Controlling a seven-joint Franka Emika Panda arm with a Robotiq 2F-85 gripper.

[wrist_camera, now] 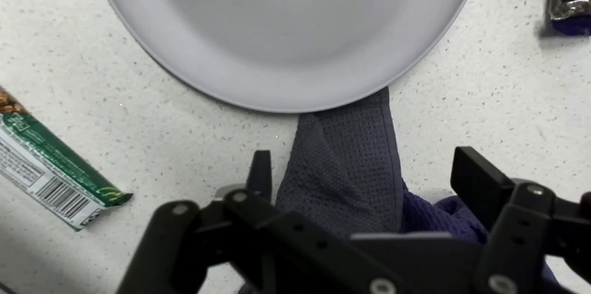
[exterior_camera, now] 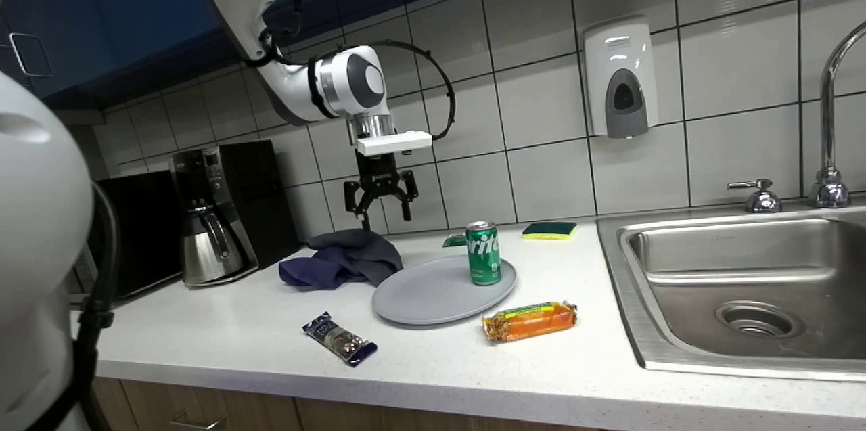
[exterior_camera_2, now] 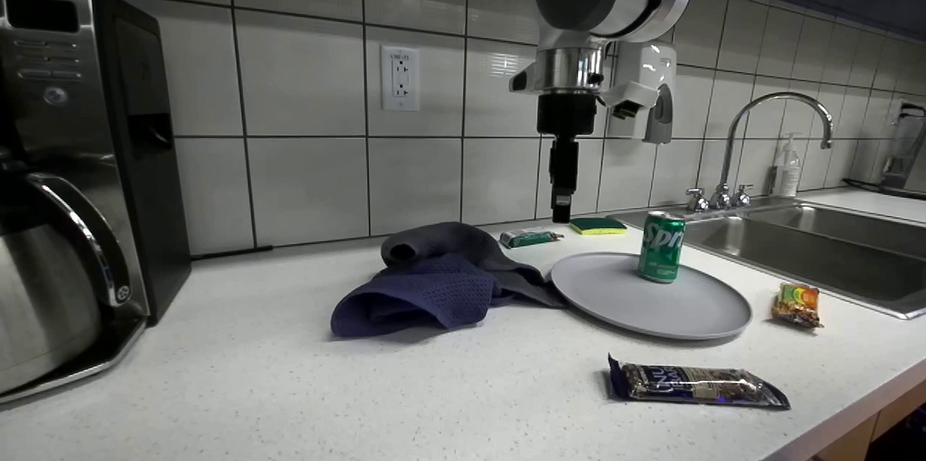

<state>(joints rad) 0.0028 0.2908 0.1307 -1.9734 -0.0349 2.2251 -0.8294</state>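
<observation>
Hand [exterior_camera: 386,216], jaws spread wide, suspended above the counter [exterior_camera: 223,329], left of centre in an exterior view. Cloth [exterior_camera_2: 452,287], grey and navy, crumpled, placed below the hand, at mid-frame in an exterior view; its grey end met by the rim of the plate [exterior_camera_2: 611,291]. Green can [exterior_camera_2: 661,250], stood upright on the plate. Green-wrapped bar [wrist_camera: 51,169], laid at the left edge of the wrist view.

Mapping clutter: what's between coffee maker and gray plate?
Crumpled gray and navy cloth lies between the coffee maker and the plate in both exterior views. In the wrist view its gray end reaches the plate's rim.
</observation>
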